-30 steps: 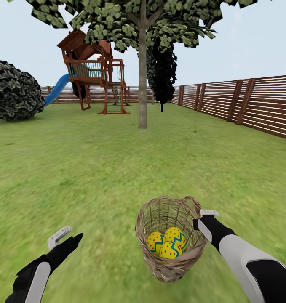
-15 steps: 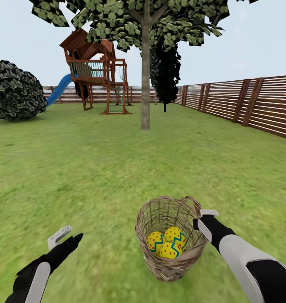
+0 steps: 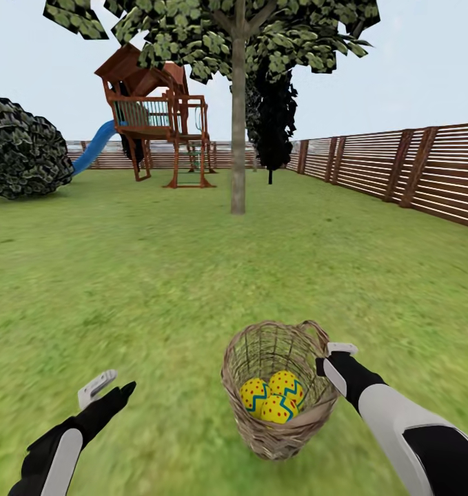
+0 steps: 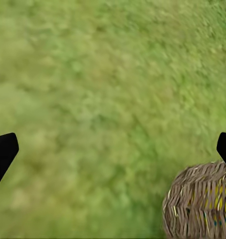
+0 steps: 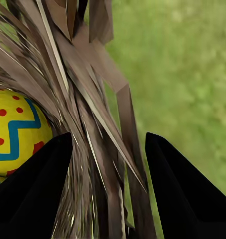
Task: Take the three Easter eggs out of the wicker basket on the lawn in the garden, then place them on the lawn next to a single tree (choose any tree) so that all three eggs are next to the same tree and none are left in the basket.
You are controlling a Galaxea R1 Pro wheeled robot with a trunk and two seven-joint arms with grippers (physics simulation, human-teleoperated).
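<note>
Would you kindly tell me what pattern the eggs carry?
The Easter eggs are yellow with red dots and blue zigzag bands, clearest in the right wrist view.

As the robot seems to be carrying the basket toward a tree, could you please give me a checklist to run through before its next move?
1. Right gripper on the wicker basket: jaws straddle the rim weave in the right wrist view; ok, though firmness of the grip cannot be told.
2. All three Easter eggs in the basket: ok.
3. Basket upright: slightly tilted, eggs low inside; ok.
4. Left gripper free: jaws open, nothing between them; ok.
5. Tree straight ahead across the lawn, with no obstacle on the way: ok.
6. Eggs beside the tree: not ok, not yet done.
</note>
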